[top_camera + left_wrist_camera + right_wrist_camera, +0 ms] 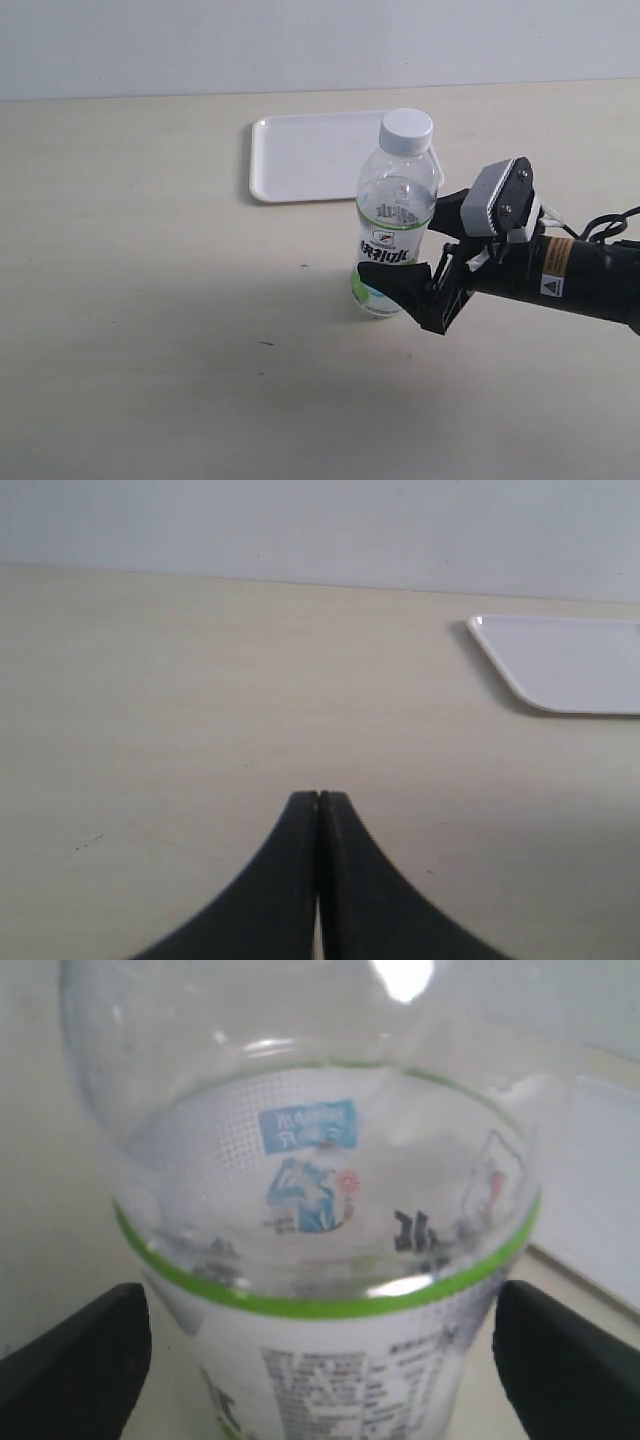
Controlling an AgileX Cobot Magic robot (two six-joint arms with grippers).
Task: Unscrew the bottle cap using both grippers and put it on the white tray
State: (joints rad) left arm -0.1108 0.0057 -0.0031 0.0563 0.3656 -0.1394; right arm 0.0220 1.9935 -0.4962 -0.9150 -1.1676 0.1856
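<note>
**A:** Where does the bottle [395,215] stand, seen from the right gripper [320,1332]?

**B:** Right between its two black fingers [75,1365]. They sit low on the bottle, at the height of the label. The jaws are spread wide, and on one side I see a thin gap between finger and plastic. On the other side the finger is very close, and I cannot tell if it touches. So the gripper is around the bottle, not clamped on it.

**A:** And the bottle cap [407,130]?

**B:** It is screwed on the neck, above the gripper and well clear of the fingers. The bottle is upright on the table [150,300].

**A:** Where is the white tray [305,155]?

**B:** Beyond the bottle, on the side away from the right gripper. It lies flat on the table with nothing on it. The bottle's foot is on the table, not on the tray.

**A:** What about the left gripper [318,798]?

**B:** Its fingers are pressed together and hold nothing (only its own camera shows it). Bare table is under it, and the tray lies ahead and off to one side, well apart.
</note>
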